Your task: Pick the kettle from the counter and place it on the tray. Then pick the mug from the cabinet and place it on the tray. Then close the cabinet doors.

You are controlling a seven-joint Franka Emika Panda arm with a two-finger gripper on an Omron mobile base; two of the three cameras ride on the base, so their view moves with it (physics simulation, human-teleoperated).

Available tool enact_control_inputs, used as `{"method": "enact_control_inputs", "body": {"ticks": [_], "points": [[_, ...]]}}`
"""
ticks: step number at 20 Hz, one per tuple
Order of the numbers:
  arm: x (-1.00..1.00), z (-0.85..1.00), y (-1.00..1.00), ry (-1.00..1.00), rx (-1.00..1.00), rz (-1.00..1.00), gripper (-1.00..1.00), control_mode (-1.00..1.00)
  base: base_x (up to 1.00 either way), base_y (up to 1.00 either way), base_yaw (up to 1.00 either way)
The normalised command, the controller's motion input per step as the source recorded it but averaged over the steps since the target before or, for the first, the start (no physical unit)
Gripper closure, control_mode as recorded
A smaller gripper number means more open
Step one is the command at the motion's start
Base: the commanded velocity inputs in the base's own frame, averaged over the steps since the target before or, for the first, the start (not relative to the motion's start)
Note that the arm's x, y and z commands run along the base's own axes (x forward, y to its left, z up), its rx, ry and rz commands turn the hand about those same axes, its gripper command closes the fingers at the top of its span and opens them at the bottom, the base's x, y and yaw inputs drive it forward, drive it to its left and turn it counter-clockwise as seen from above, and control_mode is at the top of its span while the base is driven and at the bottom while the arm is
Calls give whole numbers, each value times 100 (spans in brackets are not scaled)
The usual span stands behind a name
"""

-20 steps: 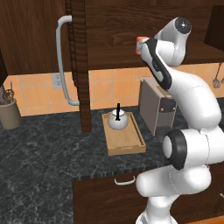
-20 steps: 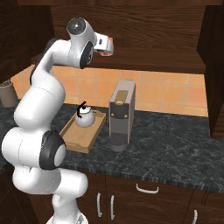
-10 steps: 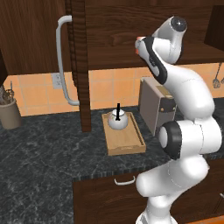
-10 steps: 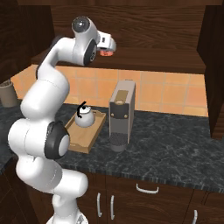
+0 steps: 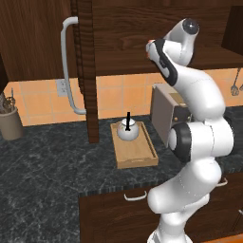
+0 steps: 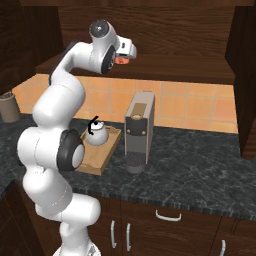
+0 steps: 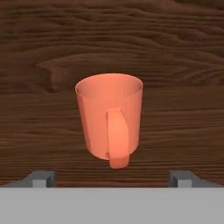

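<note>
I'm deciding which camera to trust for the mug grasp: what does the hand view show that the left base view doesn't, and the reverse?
Hand view alone: the mug's handle facing the camera, the wide-apart fingertips low on each side. Left base view alone: the kettle upright on the tray, the counter, an open cabinet door. Shared: the mug, just an orange sliver beside the arm, and the dark cabinet wood.

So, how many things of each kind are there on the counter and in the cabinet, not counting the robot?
Kettle: 1
Tray: 1
Mug: 1
Coffee machine: 1
Utensil pot: 1
Total: 5
</note>
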Motion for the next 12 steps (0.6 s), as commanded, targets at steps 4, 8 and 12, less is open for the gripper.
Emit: {"method": "enact_control_inputs", "body": {"ticks": [4,8,12], "points": [[28,-9,-5,0,0,1,-100,-100,0,0,0],[26,-5,-5,0,0,1,-100,-100,0,0,0],[21,-3,-7,0,0,1,-100,-100,0,0,0]]}}
